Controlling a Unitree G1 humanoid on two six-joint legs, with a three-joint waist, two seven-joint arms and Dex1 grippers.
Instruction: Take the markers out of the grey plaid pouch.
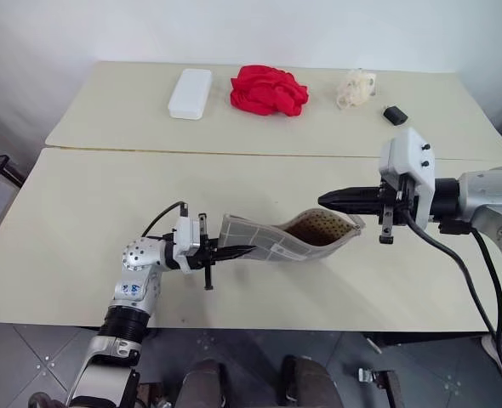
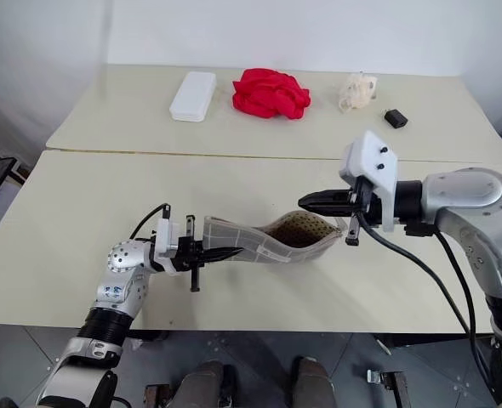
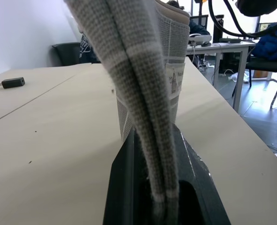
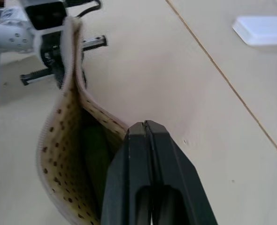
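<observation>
Grey plaid pouch [image 1: 272, 240] is clamped at one end by the left gripper [image 1: 234, 252]. Right gripper [image 1: 329, 201] — fingers closed, empty — must reopen before entering the mouth.

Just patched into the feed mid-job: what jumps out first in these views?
The grey plaid pouch hangs above the near table, its closed end clamped in the left gripper, its mouth gaping to show a dotted tan lining. The right gripper, fingers shut, points at that open end. On the far table, a crumpled red cloth lies beside a white case.
</observation>
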